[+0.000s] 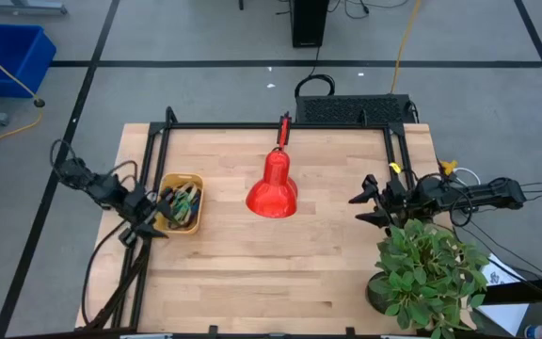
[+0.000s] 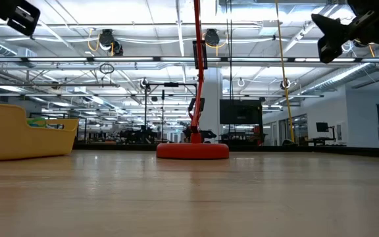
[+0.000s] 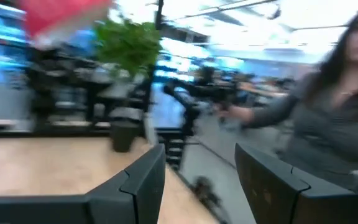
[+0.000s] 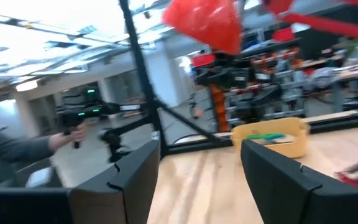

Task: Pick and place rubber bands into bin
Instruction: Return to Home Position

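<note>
Now my left gripper (image 1: 151, 224) hovers by the bin (image 1: 196, 179) of bands (image 1: 183, 201), fingers spread. My right gripper (image 1: 365, 208) gapes too, empty.

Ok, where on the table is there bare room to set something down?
Widest bare wood: the front strip from the bin to the plant, in front of the lamp. Another patch lies between lamp and right gripper. Crowded: the left gripper by the bin's left side, and the plant's front right corner.
</note>
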{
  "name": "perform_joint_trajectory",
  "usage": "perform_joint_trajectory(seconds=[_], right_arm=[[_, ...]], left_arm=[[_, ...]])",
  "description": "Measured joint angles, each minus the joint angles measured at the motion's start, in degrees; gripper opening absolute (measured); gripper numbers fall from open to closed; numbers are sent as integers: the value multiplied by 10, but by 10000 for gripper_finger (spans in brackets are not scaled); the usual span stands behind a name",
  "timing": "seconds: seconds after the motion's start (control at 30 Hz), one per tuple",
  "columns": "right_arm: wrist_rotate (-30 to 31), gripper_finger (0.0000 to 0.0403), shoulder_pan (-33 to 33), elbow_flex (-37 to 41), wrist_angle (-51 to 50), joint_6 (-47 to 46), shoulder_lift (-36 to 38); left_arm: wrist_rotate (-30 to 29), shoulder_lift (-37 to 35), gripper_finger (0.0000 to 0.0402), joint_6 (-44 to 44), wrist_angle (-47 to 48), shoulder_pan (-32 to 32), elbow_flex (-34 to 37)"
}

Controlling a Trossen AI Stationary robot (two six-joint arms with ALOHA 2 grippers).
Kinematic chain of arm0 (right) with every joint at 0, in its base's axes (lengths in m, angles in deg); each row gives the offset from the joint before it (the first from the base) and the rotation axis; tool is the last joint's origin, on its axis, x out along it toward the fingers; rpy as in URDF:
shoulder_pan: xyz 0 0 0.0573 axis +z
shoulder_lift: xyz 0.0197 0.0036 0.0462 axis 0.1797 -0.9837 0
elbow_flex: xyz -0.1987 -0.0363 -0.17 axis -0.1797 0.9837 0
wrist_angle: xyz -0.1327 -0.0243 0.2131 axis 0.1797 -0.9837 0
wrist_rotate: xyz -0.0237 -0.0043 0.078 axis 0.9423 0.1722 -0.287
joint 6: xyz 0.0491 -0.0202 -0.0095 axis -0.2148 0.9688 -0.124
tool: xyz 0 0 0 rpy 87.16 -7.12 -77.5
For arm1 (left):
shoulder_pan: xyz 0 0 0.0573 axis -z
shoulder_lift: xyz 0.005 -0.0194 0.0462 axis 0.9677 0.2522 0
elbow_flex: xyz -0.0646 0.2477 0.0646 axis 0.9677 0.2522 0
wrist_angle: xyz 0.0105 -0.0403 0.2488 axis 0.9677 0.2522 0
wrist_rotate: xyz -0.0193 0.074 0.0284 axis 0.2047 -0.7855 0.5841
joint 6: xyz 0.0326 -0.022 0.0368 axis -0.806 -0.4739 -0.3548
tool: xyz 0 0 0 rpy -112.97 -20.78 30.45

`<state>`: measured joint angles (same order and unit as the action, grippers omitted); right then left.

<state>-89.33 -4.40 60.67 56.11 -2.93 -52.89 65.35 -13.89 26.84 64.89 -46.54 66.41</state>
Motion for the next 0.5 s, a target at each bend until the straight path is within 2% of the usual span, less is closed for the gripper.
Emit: perform_joint_trajectory(seconds=[0.2,0.3,0.4,0.5], right_arm=[[-69,223,0,9,8,0,0],[-69,223,-3,20,8,-13,2],[-72,222,-16,39,28,-27,4],[-94,222,-35,55,63,-30,15]], left_arm=[[84,0,200,38,-138,0,92],[75,0,200,43,-194,0,128],[48,1,200,39,-180,-2,139],[46,0,200,12,-192,-15,138]])
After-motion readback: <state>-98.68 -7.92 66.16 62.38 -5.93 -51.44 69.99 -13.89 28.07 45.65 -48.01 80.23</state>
